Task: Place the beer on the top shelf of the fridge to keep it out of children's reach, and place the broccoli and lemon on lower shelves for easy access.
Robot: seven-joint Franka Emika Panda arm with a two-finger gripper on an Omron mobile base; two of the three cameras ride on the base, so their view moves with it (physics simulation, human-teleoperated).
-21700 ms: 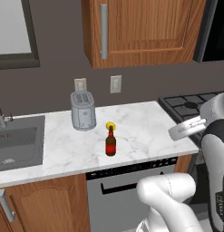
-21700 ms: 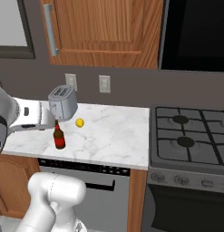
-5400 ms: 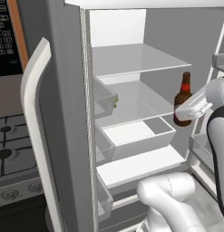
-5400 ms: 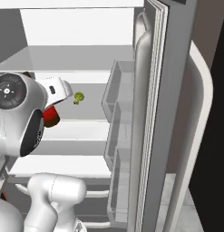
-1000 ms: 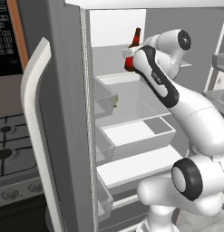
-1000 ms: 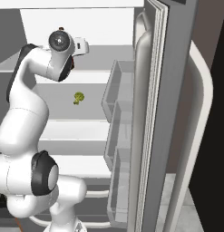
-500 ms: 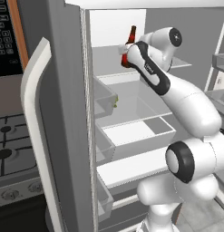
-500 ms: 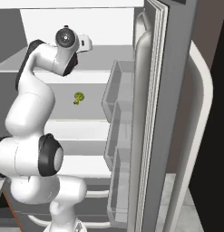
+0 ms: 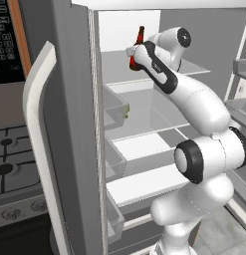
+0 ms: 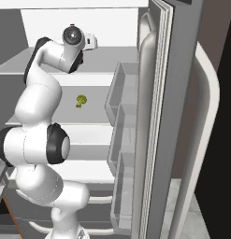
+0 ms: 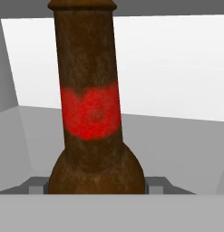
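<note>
The beer, a brown bottle with a red label, stands upright in my gripper, which is shut on its upper body. It hangs at the left of the top shelf inside the open fridge. I cannot tell whether its base touches the shelf. In the hand view the beer rises between the fingertips, with the white back wall behind it. The broccoli lies on a lower shelf, one level below the top shelf. The lemon is out of view.
Grey door bins hang on the left door beside the shelves, and more bins line the right door. A white drawer sits under the lower shelves. A stove and a black microwave stand left of the fridge.
My arm has carried the beer a little to the left and deeper over the top shelf. The grip on the bottle is unchanged, and the broccoli has not moved.
</note>
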